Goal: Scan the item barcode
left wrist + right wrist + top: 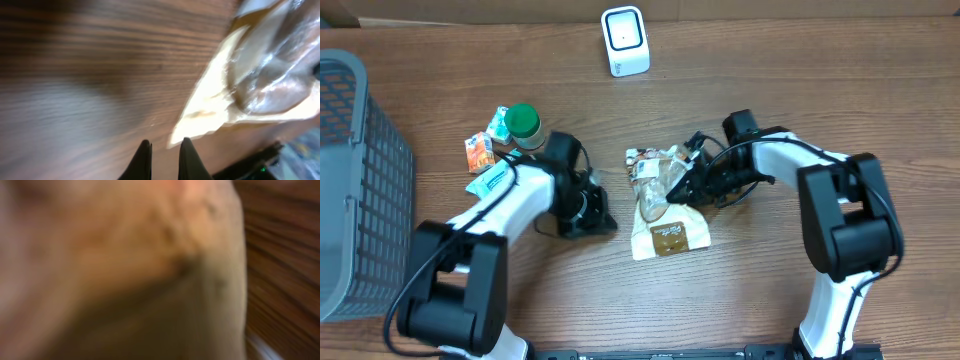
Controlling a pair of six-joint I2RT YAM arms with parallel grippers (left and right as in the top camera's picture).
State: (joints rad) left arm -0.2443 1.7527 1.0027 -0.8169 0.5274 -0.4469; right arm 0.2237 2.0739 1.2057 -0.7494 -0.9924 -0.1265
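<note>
While the right gripper point(682, 186) sits clenched on the pastry bag point(665, 235), its thin film may slip or crumple on lifting, spoiling the scan. The left gripper point(598, 218), closed and empty, moves just beside the bag. Count: one bag, one scanner point(625, 40) well beyond both grippers, one basket point(360, 150).

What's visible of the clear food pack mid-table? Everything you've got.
The food pack is a crinkled, glossy clear plastic bag with brownish contents and a cream paper base carrying a brown label near its lower end. It lies on the wooden table, about mid-table. The right pincer is closed at its far right edge and appears to pinch the plastic; the right wrist view shows only blur. No barcode is readable.
</note>
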